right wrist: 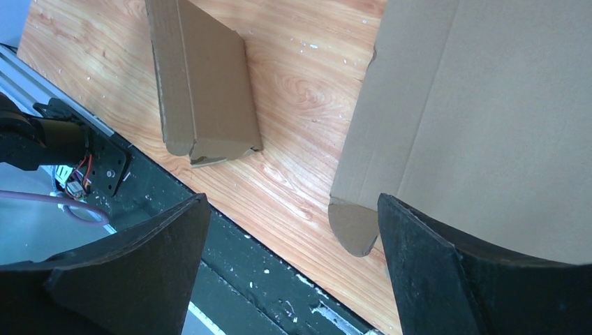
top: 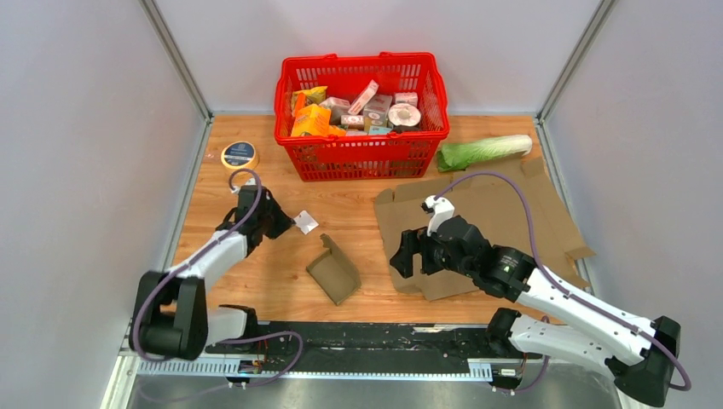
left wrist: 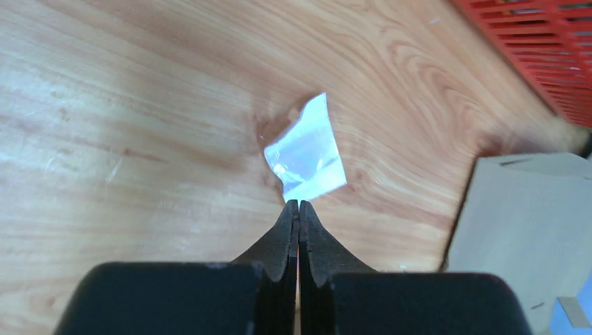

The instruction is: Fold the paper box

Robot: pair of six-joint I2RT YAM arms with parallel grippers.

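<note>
A large flat brown cardboard box blank (top: 503,213) lies on the wooden table at the right; it fills the right of the right wrist view (right wrist: 489,105), with a rounded tab (right wrist: 352,227) at its near corner. A small, partly folded cardboard piece (top: 334,271) stands at the centre; it also shows in the right wrist view (right wrist: 202,77) and the left wrist view (left wrist: 523,223). My right gripper (top: 401,256) is open and empty over the blank's near left corner (right wrist: 293,230). My left gripper (top: 288,223) is shut (left wrist: 299,204). Its tips touch the near corner of a white scrap (left wrist: 307,150); whether they pinch it does not show.
A red basket (top: 362,115) full of groceries stands at the back centre. A green cabbage (top: 482,151) lies to its right, at the blank's far edge. A roll of tape (top: 240,155) lies at the back left. A black rail (top: 367,336) runs along the table's near edge.
</note>
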